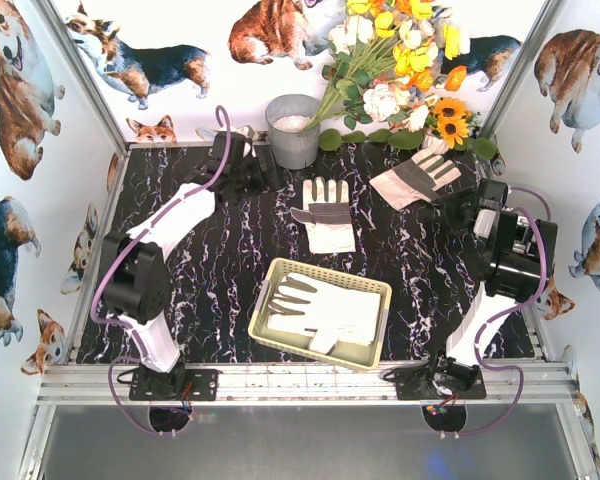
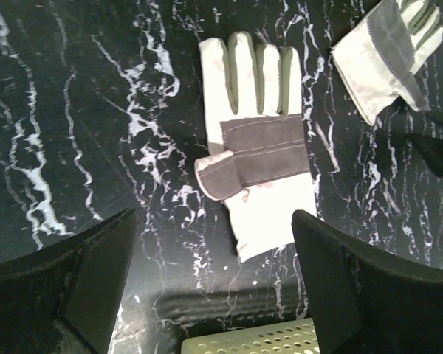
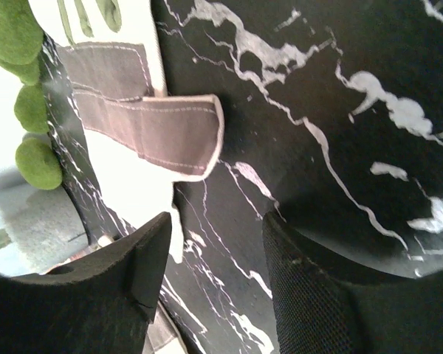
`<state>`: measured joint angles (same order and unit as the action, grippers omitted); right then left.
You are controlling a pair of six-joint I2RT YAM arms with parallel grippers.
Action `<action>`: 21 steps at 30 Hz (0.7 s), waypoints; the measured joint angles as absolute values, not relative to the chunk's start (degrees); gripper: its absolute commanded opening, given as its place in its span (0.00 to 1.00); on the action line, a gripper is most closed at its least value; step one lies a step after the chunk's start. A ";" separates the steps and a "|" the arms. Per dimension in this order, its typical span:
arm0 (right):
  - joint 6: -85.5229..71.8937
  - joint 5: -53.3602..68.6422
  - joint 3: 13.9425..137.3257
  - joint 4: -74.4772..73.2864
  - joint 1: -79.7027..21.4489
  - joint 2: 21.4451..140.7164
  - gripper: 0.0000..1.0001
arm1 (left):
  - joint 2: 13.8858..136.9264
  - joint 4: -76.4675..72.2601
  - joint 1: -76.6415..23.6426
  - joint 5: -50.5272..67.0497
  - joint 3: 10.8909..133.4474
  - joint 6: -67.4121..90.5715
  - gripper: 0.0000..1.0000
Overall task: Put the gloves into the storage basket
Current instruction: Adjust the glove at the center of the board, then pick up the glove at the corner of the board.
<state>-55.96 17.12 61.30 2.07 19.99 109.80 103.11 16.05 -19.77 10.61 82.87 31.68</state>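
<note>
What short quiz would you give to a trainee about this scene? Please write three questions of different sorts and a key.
1. True or false: the pale yellow-cream plastic lattice basket already holds a white fabric work glove.
2. Where does the grey metal bucket stand? A: inside the basket. B: at the far edge of the black marbled table, beside the yellow and white flowers. C: between the arm bases.
3. Fill in: the jaws of the left gripper, with a second glove lying flat on the table ahead of them, stand ____ (open or shut).

Key: 1 true; 2 B; 3 open.
</note>
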 measured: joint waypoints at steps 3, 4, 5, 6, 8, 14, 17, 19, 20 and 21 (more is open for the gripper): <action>-57.21 17.34 62.57 3.36 20.01 111.37 0.49 | 101.06 17.72 -19.42 8.95 81.56 30.68 0.79; -57.49 17.39 62.83 3.84 20.01 111.87 0.48 | 100.73 18.22 -19.27 8.45 81.14 30.37 0.79; -57.93 17.54 63.02 4.51 20.01 112.40 0.48 | 100.62 18.76 -19.14 8.14 80.90 30.20 0.79; -58.48 17.82 63.35 5.06 20.03 112.99 0.48 | 100.60 19.35 -18.98 7.84 80.73 29.91 0.79; -59.11 18.11 64.27 6.02 20.03 114.08 0.47 | 100.60 20.27 -18.68 7.42 80.53 29.63 0.79; -61.67 18.17 66.81 8.45 20.03 117.23 0.33 | 100.62 22.35 -17.91 6.79 80.77 28.58 0.79; -62.50 18.35 68.10 9.89 20.05 119.22 0.07 | 100.66 22.94 -17.91 6.76 81.54 28.18 0.79; -62.89 18.37 68.14 10.68 20.05 119.96 0.00 | 100.66 22.98 -17.91 6.79 82.02 27.94 0.79; -63.16 18.39 68.12 10.83 20.05 120.18 0.00 | 100.66 22.98 -17.91 6.81 82.19 27.77 0.79; -63.22 18.44 68.03 11.05 20.05 120.22 0.00 | 100.66 22.96 -17.91 6.81 82.26 27.53 0.79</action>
<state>-63.22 18.44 68.03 11.05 20.05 120.22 100.66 22.96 -17.91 6.81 82.26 27.53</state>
